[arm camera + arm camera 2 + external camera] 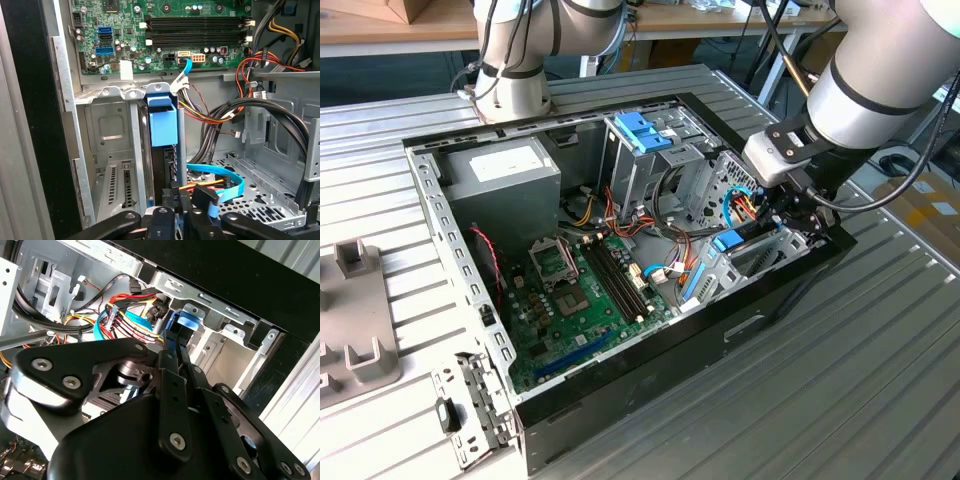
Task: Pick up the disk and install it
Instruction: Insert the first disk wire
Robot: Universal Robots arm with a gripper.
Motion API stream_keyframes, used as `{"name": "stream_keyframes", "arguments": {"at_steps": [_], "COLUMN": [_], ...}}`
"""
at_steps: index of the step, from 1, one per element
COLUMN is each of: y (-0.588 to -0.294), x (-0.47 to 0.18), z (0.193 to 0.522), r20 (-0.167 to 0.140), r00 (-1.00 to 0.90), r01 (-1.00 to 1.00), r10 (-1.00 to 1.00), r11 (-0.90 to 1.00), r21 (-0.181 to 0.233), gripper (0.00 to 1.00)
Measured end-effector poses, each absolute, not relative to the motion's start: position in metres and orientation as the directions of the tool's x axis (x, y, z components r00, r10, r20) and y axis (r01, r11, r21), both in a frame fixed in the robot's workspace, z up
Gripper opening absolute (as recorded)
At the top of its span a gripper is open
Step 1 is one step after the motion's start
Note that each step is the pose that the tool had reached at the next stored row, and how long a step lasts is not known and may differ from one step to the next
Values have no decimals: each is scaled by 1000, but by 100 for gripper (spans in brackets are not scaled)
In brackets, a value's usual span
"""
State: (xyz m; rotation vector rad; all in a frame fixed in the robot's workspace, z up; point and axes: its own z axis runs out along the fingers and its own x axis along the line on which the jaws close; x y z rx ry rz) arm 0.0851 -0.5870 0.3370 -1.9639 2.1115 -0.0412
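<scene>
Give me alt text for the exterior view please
A robot arm's gripper reaches into the drive bay corner of an open computer case on a metal table, beside a blue tab. The green motherboard and grey power supply lie exposed.

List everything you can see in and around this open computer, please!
table: one, silver, ribbed, under everything
computer case: one, black, open, on the table
motherboard: one, green, on the case floor
power-supply box: one, grey, case's far corner
bracket: one, blue, atop the metal cage
cables: many, red, yellow, black, blue, inside the case
disk: one, blue-framed, upright in the bay
fixtures: grey, exterior view's left
gripper: one, black, at the disk
arm: one, silver-grey
</scene>
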Motion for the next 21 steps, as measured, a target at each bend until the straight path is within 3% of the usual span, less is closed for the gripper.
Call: {"name": "stream_keyframes", "arguments": {"at_steps": [3, 21], "y": [-587, -587], "x": [85, 85], "z": [337, 354], "r20": [-168, -171], "r00": [-55, -55], "r01": [-977, -977], "r10": [-984, -984], "r11": [87, 88], "r21": [-194, -194], "gripper": [29, 29]}}
